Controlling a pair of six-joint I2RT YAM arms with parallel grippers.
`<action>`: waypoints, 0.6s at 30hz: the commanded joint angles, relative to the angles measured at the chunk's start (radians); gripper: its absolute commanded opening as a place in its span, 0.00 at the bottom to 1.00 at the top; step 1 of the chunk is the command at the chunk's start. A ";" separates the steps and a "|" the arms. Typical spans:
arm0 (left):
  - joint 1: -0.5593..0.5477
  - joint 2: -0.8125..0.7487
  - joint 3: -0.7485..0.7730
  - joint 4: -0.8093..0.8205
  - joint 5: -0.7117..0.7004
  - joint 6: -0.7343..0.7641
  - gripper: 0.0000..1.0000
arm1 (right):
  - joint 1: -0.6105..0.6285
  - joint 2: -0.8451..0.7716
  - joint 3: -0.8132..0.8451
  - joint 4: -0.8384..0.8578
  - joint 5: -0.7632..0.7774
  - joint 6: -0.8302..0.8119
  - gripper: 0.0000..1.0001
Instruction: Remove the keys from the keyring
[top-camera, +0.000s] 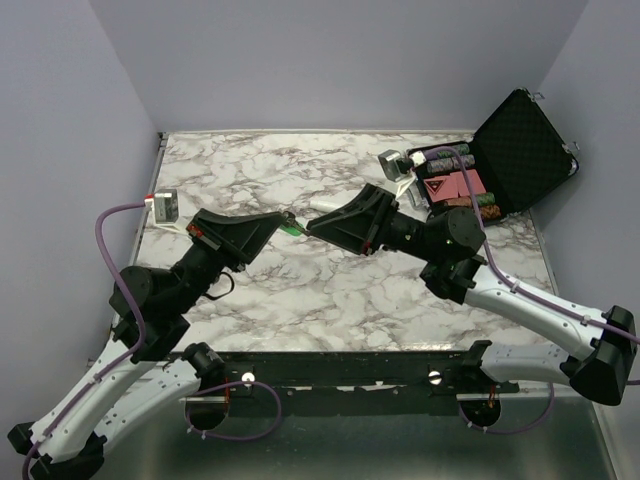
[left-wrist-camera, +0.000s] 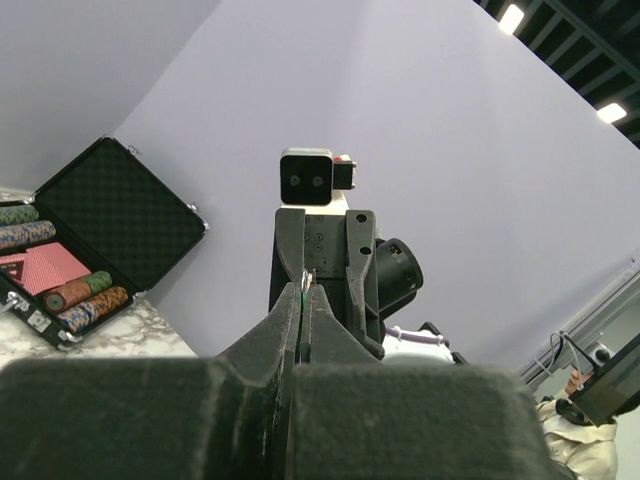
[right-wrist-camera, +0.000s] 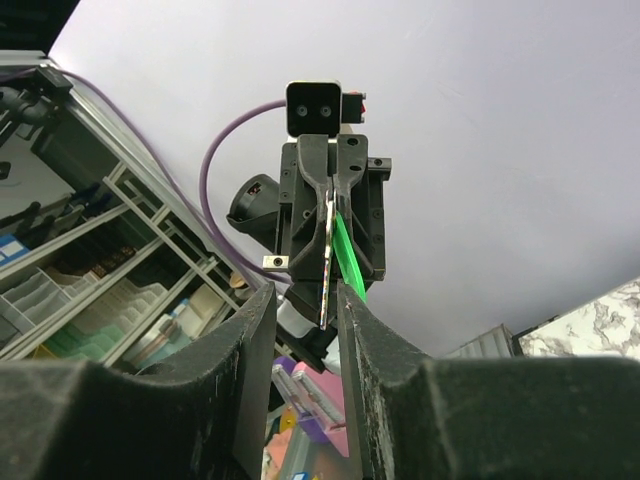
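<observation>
Keyring (right-wrist-camera: 347, 255) is up in the air over the tabletop (top-camera: 320, 290), pinched in the left claw (right-wrist-camera: 333, 205); the grey key (right-wrist-camera: 326, 275) hangs inside the right claw (right-wrist-camera: 308, 300), whose fingers are a bit apart; next, I think, it must squeeze the key and the left claw must let go of the keyring.

Left gripper (left-wrist-camera: 303, 297) along near bottom edge: two black textured fingers pressed together, thin edge of bright green plastic keyring (left-wrist-camera: 300, 303) pinched between tips. Right gripper (left-wrist-camera: 313, 272) directly opposite, tips meeting left's, small black box-shaped wrist camera (left-wrist-camera: 307, 177) above it. Far left: open black foam-lined case (left-wrist-camera: 120, 215) on white marble table (left-wrist-camera: 130, 340), striped poker-chip rolls (left-wrist-camera: 85, 300) inside.
</observation>
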 joint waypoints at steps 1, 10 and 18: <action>-0.009 0.008 -0.024 0.089 -0.014 -0.001 0.00 | 0.001 0.007 -0.024 0.075 -0.008 0.025 0.38; -0.026 0.034 -0.030 0.134 -0.009 0.014 0.00 | 0.002 0.026 -0.016 0.095 -0.021 0.039 0.37; -0.077 0.051 -0.024 0.134 -0.035 0.066 0.00 | 0.005 0.036 -0.013 0.104 -0.021 0.037 0.35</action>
